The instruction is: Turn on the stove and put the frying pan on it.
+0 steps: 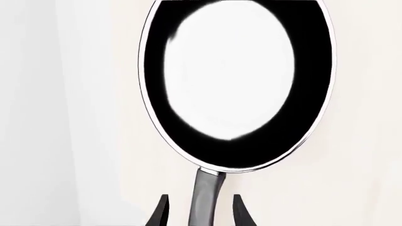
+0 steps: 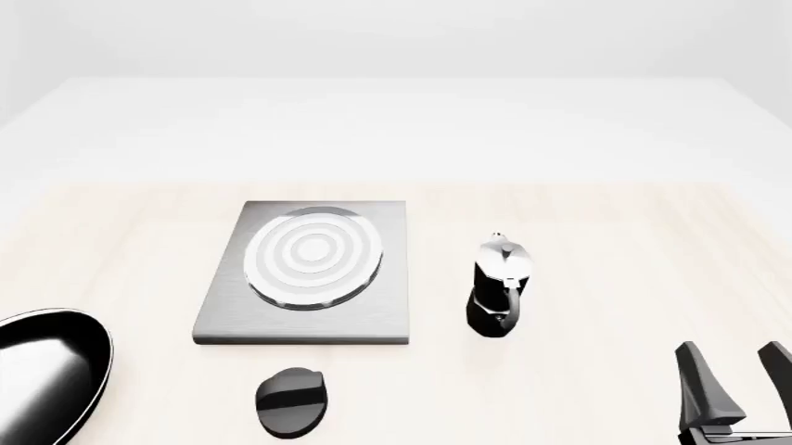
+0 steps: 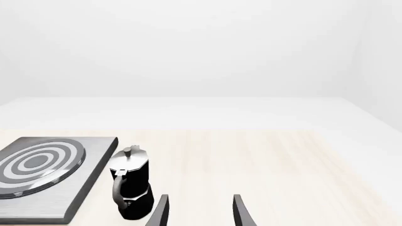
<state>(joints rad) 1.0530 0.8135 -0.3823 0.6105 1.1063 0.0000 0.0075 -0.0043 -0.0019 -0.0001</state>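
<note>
The frying pan (image 2: 47, 369), glossy black with a pale reflective inside, lies at the table's near left corner, partly cut off by the front view's edge. In the left wrist view its dark handle (image 1: 207, 188) runs between the fingers of my left gripper (image 1: 201, 197), which is open with a gap on each side. The left gripper is out of the front view. The stove (image 2: 371, 315), a grey slab with a ringed burner (image 2: 313, 255), sits mid-table, its black oval knob (image 2: 291, 400) in front of it. My right gripper (image 2: 730, 350) stands open at the near right, holding nothing.
A black-and-silver moka pot (image 2: 499, 287) stands just right of the stove, between it and the right gripper; the right wrist view shows the moka pot (image 3: 131, 188) well to the left of the gripper's fingers (image 3: 162, 212). Bare wooden table (image 2: 619, 241) stretches behind and to the right.
</note>
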